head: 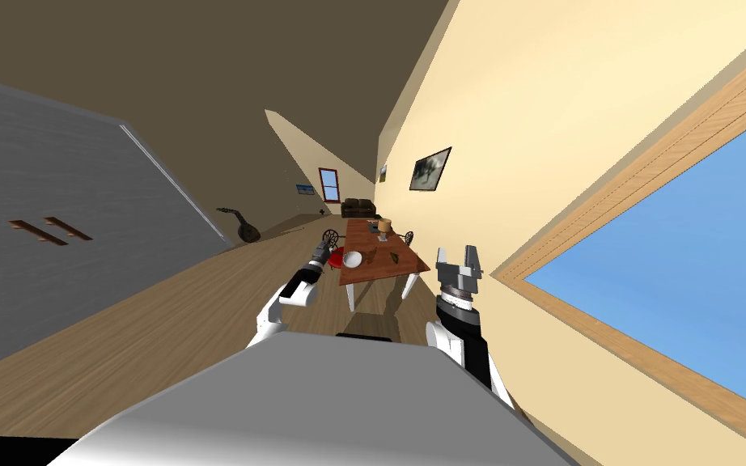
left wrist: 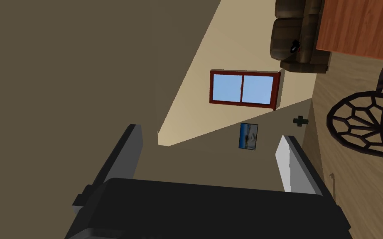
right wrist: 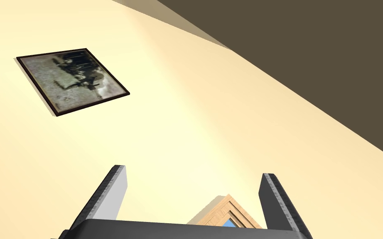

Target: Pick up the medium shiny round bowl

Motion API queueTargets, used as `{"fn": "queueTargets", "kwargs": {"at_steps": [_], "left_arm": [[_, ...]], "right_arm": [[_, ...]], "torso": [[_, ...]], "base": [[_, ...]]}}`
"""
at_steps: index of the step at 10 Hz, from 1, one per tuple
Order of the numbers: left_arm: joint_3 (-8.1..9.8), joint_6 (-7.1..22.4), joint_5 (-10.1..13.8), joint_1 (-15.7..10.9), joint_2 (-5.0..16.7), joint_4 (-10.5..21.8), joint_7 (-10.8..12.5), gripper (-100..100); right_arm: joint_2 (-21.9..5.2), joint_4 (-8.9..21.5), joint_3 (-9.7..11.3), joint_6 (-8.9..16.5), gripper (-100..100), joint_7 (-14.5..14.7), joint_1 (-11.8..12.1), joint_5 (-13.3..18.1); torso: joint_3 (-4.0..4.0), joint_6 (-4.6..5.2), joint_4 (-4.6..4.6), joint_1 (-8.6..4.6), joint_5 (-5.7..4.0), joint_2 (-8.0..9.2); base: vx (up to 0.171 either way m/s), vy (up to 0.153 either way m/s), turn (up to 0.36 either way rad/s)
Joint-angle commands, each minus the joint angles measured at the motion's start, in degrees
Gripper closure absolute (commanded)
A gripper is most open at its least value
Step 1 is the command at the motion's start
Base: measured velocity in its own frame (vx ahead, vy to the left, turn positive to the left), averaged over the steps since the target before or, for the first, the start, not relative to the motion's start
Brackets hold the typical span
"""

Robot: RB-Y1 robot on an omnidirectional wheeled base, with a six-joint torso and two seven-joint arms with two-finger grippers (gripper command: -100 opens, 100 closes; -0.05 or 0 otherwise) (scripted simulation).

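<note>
Head view: the pale bowl (head: 352,259) sits on the surface (head: 361,236) ahead. Left pincer (left wrist: 209,132) and right pincer (right wrist: 194,171) gape empty; roll closer before reaching.

Left of centre in the head view, the left arm (head: 294,290) is showing a white forearm shell running into a dark wrist and the dark left gripper (head: 320,257). Right of centre, the right arm (head: 462,333) is showing black with white edging and a ribbed grey collar below the right gripper (head: 457,260). Its light grey fingers (head: 471,257) are looking thin and blade-like, with finely notched edges in the right wrist view.
</note>
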Motion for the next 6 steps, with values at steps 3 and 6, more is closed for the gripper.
{"fn": "queueTargets", "kwargs": {"at_steps": [3, 6], "left_arm": [[-0.42, 6.07, 0.75, -2.89, 0.42, 3.12, -0.69, -100], [-0.63, 9.86, 1.32, -4.83, 0.91, 5.35, -1.03, -100]], "right_arm": [[0.00, 0.00, 0.00, 0.00, 0, 0.00, 0.00, 0.00], [0.00, 0.00, 0.00, 0.00, 0, 0.00, 0.00, 0.00]], "torso": [[-0.01, 0.01, 0.00, -0.01, 0.00, -0.03], [-0.03, 0.00, -0.01, 0.00, 0.00, -0.05]], "base": [[-0.024, -0.019, 0.008], [-0.012, -0.017, 0.004]]}}
